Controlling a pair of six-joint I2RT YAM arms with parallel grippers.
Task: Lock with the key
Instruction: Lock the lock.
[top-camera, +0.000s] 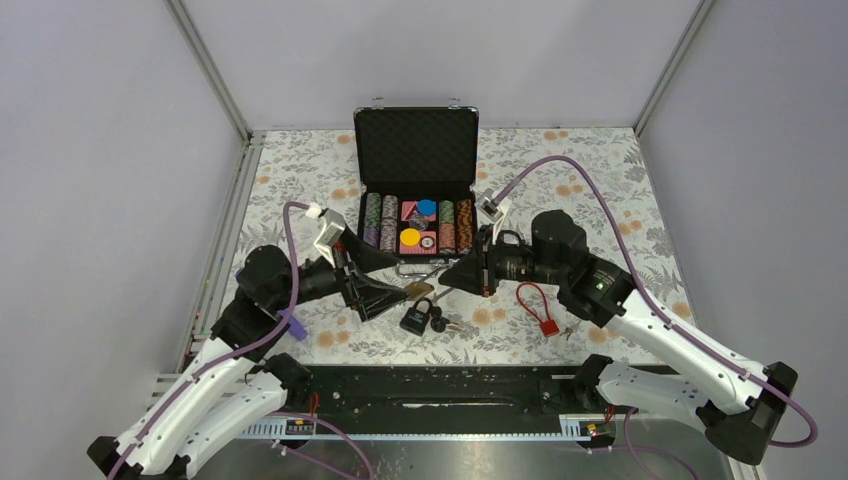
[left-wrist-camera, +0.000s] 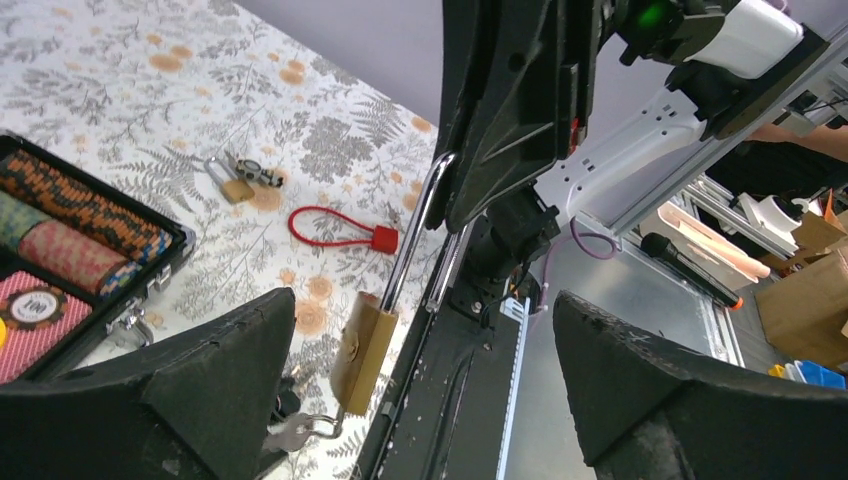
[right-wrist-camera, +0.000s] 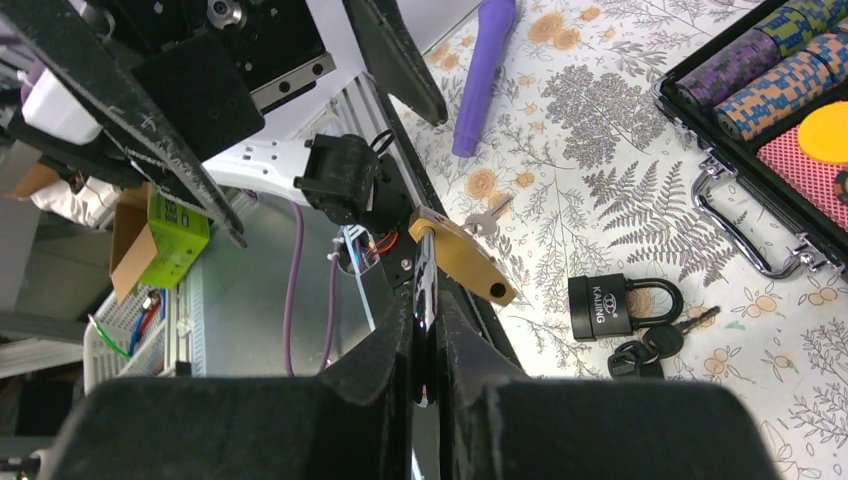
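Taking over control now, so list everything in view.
table: 1, floral, under everything.
case: 1, black, open at far middle.
chips: many stacks, mixed colours, in case.
brass padlock: 1, gold, lifted off table, near middle.
key: 1, silver, at brass padlock's base.
black padlock: 1, black, lying before case, keys beside.
cable lock: 1, red, right of black padlock.
small padlock: 1, brass, beside cable lock.
left gripper: 1, black, open around brass padlock.
right gripper: 1, black, shut on brass padlock's shackle.
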